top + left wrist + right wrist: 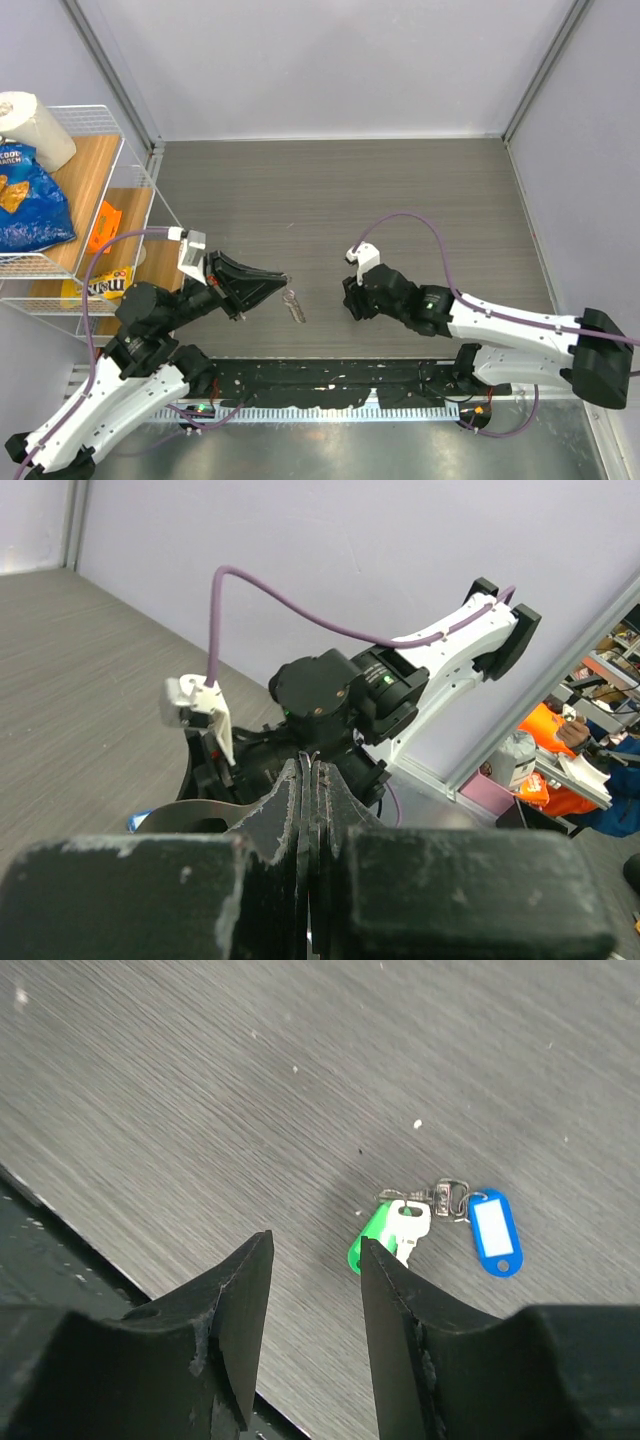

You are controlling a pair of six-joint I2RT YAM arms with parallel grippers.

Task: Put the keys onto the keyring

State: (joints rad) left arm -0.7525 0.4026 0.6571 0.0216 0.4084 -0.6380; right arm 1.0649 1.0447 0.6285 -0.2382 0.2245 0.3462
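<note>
Jaws pressed together left, spread right; M&M's bag (102,285), Cool Ranch bag (30,205)

Left arm (110,405) and right arm (510,325): white shells, black joints, purple cables (410,215); right pincer (315,1242) scuffed matte black

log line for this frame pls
left gripper: shut | right gripper: open, empty, above table | silver key, blue tag: on table, just ahead of right gripper
</note>
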